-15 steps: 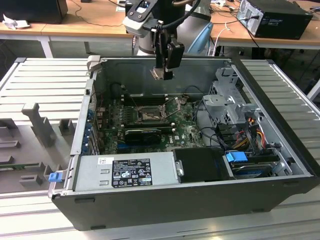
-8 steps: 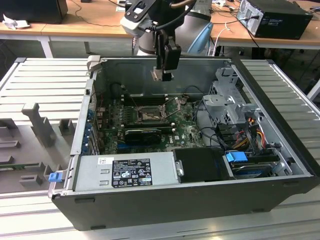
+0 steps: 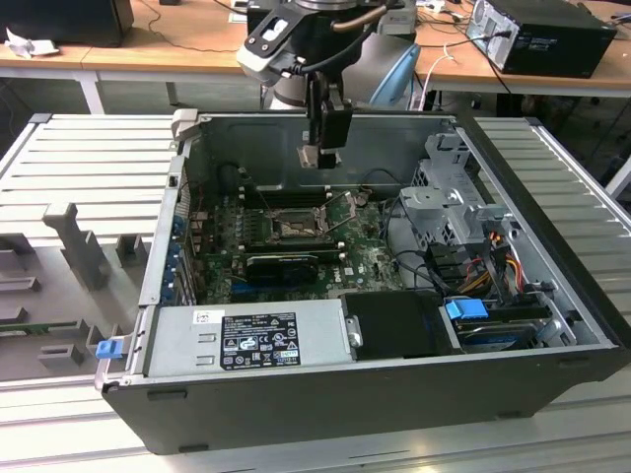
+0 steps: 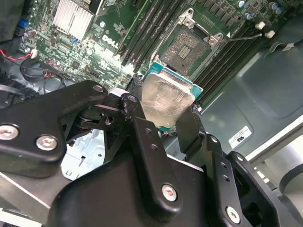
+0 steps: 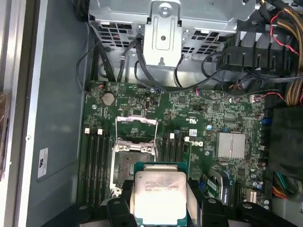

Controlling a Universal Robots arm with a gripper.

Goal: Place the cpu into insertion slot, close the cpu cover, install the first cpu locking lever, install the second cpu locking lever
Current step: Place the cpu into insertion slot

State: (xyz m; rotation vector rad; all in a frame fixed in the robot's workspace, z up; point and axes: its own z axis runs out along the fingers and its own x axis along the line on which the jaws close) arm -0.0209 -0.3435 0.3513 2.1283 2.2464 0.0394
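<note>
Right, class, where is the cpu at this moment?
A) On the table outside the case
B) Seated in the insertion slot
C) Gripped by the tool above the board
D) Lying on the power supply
C: the tool grips the cpu above the motherboard, and the insertion slot lies open with nothing in it.

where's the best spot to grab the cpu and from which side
By two opposite side edges, approaching edge-on along its plane. The cpu is a thin flat square, so probably only the edges give a pinch; the gripper has it that way now, jaws closed on both sides.
</note>
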